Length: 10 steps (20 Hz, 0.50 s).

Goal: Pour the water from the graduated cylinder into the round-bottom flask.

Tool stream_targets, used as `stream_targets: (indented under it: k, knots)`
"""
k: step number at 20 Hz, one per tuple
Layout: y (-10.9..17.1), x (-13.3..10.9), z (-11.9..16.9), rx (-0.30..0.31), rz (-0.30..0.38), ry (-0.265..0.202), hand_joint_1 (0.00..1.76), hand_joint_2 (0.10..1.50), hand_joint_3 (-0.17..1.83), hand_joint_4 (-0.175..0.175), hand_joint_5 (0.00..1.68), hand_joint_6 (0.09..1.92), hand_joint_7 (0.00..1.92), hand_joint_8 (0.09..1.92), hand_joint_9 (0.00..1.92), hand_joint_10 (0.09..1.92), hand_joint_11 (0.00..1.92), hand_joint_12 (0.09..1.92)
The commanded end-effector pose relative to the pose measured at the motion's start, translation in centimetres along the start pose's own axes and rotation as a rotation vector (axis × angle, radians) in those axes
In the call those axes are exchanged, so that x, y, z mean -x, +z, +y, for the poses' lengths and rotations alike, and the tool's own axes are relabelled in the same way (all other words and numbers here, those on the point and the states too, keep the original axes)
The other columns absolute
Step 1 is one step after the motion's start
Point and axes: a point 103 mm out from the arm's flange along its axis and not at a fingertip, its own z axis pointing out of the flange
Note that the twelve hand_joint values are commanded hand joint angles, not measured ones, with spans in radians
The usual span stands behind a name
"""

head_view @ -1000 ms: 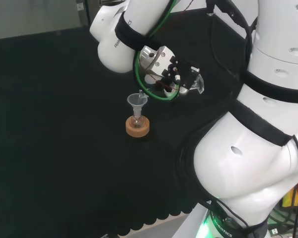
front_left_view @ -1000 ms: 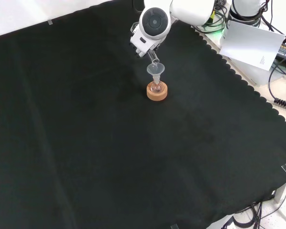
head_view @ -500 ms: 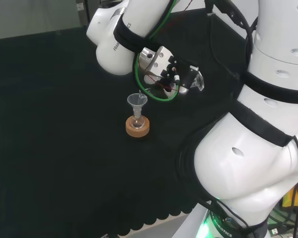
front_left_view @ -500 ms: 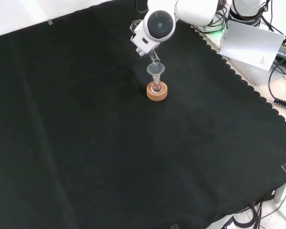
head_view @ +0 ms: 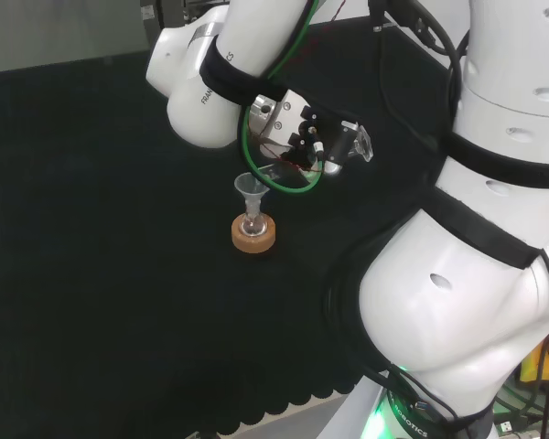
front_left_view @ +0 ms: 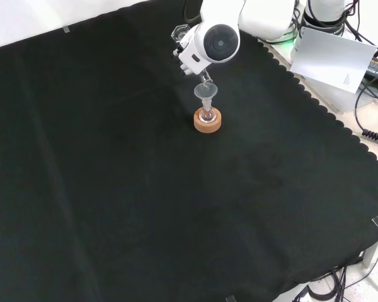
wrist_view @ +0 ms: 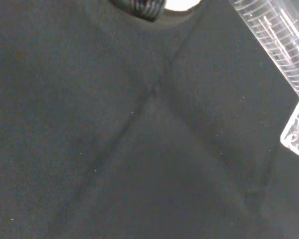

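The hand point(head_view: 304, 137) is shut on the clear graduated cylinder point(head_view: 334, 154), which lies tipped steeply. Its foot point(head_view: 360, 144) points to the right in the head view, and its mouth point(head_view: 266, 172) hangs just over a clear funnel point(head_view: 250, 186). The funnel stands in the neck of the small round-bottom flask point(head_view: 252, 224), which rests on a cork ring point(head_view: 253, 236). From the front, the cylinder's mouth point(front_left_view: 205, 80) touches the rim of the funnel point(front_left_view: 205, 92) above the flask point(front_left_view: 206, 114) and cork ring point(front_left_view: 207, 124). The wrist view shows the cylinder's ribbed scale point(wrist_view: 280, 36) and its foot point(wrist_view: 298, 132) close up.
The arm's white link with its round grey cap point(front_left_view: 218, 44) stands just above the funnel in the front view. Black cloth point(front_left_view: 113, 189) spreads all round the flask. White paper point(front_left_view: 334, 56) and cables lie beyond the cloth's scalloped edge at the right of the front view.
The arm's link has swung left in the head view and right in the front view. The cylinder's foot has risen a little, so it tips more; its mouth stays at the funnel.
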Motion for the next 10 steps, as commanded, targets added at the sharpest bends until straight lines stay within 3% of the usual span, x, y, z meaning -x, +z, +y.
stream_targets:
  k: [1, 10]
  knots:
    - [-0.25, 0.25, 0.0, -0.005, -0.033, 0.018, 1.27, 1.08, 0.01, -0.175, 1.04, 0.92, 1.07, 0.89, 1.49, 0.09, 1.25, 0.72]
    - [-0.42, 0.55, -0.12, -0.008, -0.035, 0.032, 1.27, 1.08, 0.01, -0.175, 1.04, 0.92, 1.07, 0.89, 1.49, 0.09, 1.25, 0.71]
